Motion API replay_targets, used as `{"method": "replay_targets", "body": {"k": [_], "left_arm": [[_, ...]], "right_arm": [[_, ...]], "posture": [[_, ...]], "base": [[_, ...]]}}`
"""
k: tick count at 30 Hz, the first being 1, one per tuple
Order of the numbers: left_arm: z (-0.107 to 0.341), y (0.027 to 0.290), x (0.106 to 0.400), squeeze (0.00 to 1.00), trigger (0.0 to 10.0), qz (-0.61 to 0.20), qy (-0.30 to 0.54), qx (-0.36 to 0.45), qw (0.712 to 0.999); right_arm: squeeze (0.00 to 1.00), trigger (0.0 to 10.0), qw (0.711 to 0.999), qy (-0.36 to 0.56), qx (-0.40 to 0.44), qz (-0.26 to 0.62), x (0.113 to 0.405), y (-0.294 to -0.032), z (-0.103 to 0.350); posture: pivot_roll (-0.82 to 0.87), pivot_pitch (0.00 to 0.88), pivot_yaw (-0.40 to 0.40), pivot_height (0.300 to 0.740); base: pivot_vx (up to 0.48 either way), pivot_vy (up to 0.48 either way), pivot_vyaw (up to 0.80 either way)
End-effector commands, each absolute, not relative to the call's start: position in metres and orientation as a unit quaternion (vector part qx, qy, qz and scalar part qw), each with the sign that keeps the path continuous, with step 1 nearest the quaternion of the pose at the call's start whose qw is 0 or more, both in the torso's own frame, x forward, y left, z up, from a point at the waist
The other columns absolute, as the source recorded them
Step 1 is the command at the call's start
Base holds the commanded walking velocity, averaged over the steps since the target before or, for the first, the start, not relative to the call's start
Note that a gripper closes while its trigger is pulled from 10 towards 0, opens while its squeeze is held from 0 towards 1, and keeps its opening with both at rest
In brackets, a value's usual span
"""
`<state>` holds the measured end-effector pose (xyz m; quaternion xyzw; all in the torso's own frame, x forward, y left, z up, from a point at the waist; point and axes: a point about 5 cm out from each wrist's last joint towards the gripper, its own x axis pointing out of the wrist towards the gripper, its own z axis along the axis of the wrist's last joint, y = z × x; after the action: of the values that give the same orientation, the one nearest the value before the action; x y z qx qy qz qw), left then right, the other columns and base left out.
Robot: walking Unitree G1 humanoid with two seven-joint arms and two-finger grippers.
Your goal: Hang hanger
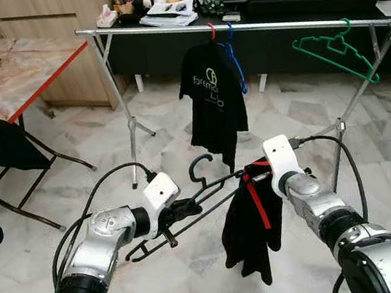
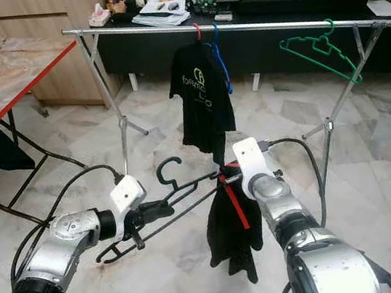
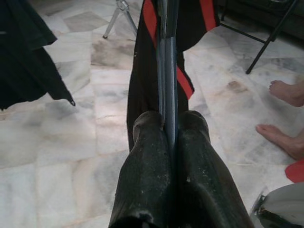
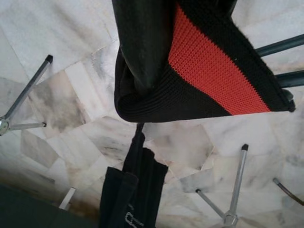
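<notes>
Both arms are raised in front of the robot over a pale marble floor [image 1: 177,120]. The left gripper [image 1: 187,208] has its two black fingers [image 3: 152,156] pressed together on the upper bar of a black hanger [image 1: 190,210] — the left wrist view shows the thin bar pinched between the pads, running straight away from the camera. The hanger lies tilted, hook [image 1: 200,164] pointing up and away from the robot, well below the rail and not on it. A black garment with a red stripe [image 1: 252,226] is draped over the hanger's right end and hangs down toward the floor. The right gripper [image 1: 257,176] is at that same end, its fingers in the cloth; in the right wrist view a black finger [image 4: 142,42] is covered on one side by the red-striped knit, so the grip seems to be on the fabric, though how far the fingers stand apart cannot be told. Beyond, a silver clothes rail [image 1: 273,26] on folding legs carries a black T-shirt with a printed logo [image 1: 214,96] on a red hanger [image 1: 212,31], a blue hanger [image 1: 236,63] just beside it, and a green hanger [image 1: 336,52] — empty — further to the right. A marble-topped table with a red edge [image 1: 15,70] stands at the left. Bare feet of a person [image 3: 285,114] show in the left wrist view.
</notes>
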<state>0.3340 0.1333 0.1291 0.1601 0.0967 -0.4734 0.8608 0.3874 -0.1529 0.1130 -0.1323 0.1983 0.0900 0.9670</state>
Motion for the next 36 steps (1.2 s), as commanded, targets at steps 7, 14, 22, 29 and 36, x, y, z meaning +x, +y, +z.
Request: {"method": "replay_targets", "body": {"k": [7, 14, 22, 29, 36], "left_arm": [[0.124, 0.129, 0.33, 0.0, 10.0, -0.48, 0.107, 0.164, 0.855], [0.114, 0.129, 0.327, 0.0, 10.0, -0.483, 0.132, 0.175, 0.848], [0.11, 0.13, 0.321, 0.0, 10.0, -0.503, 0.147, 0.169, 0.835], [0.108, 0.133, 0.319, 0.0, 10.0, -0.502, 0.152, 0.172, 0.834], [0.108, 0.134, 0.319, 0.0, 10.0, -0.501, 0.146, 0.166, 0.837]], "right_arm": [[0.0, 10.0, 0.962, 0.149, -0.154, 0.167, 0.398, -0.134, 0.142], [0.0, 10.0, 0.94, 0.154, -0.242, 0.187, 0.396, -0.136, 0.137], [0.0, 10.0, 0.931, 0.134, -0.259, 0.218, 0.396, -0.132, 0.144], [0.0, 10.0, 0.918, 0.114, -0.32, 0.203, 0.401, -0.143, 0.156], [0.0, 10.0, 0.903, 0.113, -0.341, 0.235, 0.398, -0.143, 0.154]], "posture": [[-0.03, 0.087, -0.047, 0.74], [-0.04, 0.091, -0.046, 0.74], [-0.04, 0.094, -0.043, 0.74], [-0.04, 0.094, -0.045, 0.74], [-0.04, 0.093, -0.044, 0.74]], "base": [[0.0, 0.0, 0.0], [0.0, 0.0, 0.0], [0.0, 0.0, 0.0], [0.0, 0.0, 0.0], [0.0, 0.0, 0.0]]}}
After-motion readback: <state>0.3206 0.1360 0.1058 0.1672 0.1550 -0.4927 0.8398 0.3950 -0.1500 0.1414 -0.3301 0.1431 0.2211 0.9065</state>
